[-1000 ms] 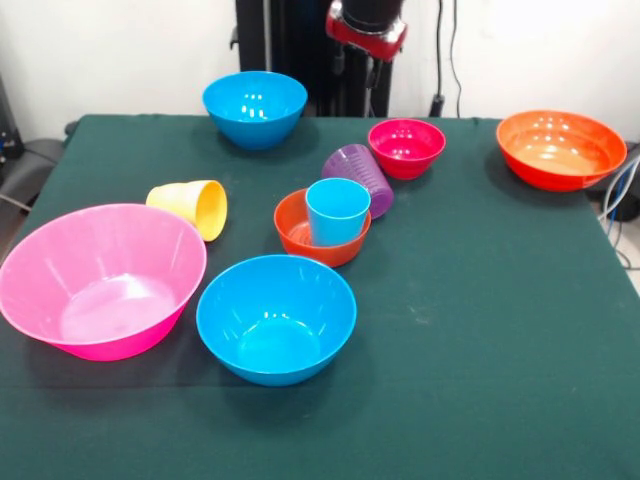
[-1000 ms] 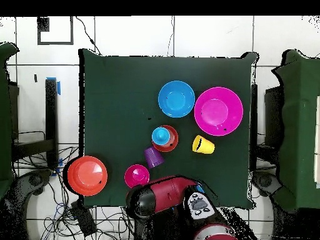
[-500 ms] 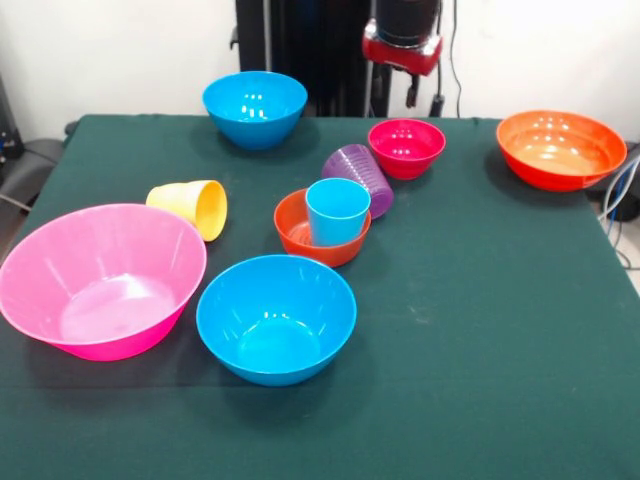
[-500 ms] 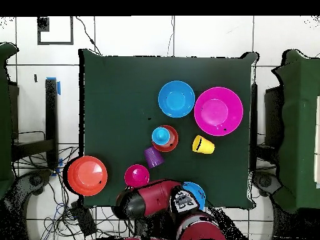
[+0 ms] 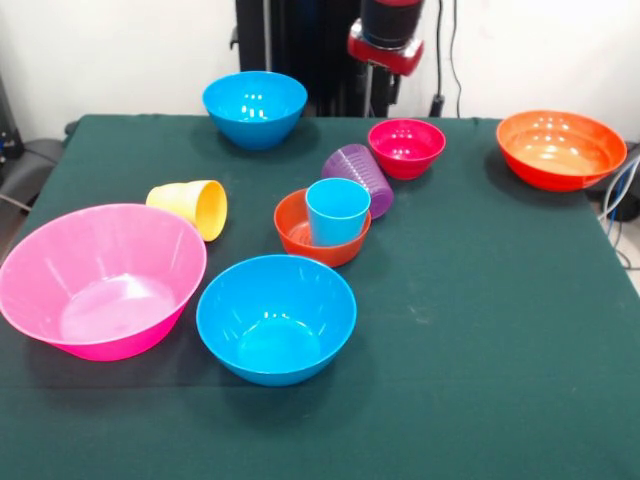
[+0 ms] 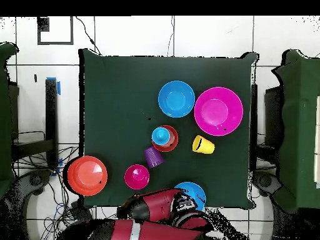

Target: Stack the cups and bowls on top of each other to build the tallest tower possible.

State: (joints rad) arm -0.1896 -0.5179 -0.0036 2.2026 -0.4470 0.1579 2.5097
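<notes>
Two fixed cameras — one across the table, one straight above it

The front view looks down at a slant over the green table (image 5: 480,330), close enough to crop its near corners; the overhead view sits higher, taking in the whole table (image 6: 119,100) and tiled floor (image 6: 206,34) around it — both share the tabletop, turned half round between them, with the big pink bowl (image 5: 100,280) (image 6: 218,111) as a landmark

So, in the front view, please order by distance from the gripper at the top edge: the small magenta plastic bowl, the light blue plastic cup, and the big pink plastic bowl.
The gripper shows only as a red and black end at the top edge.
1. Small magenta plastic bowl, just below it.
2. Light blue plastic cup, mid-table, standing in the small orange-red bowl.
3. Big pink plastic bowl, low at the picture's left.
</notes>
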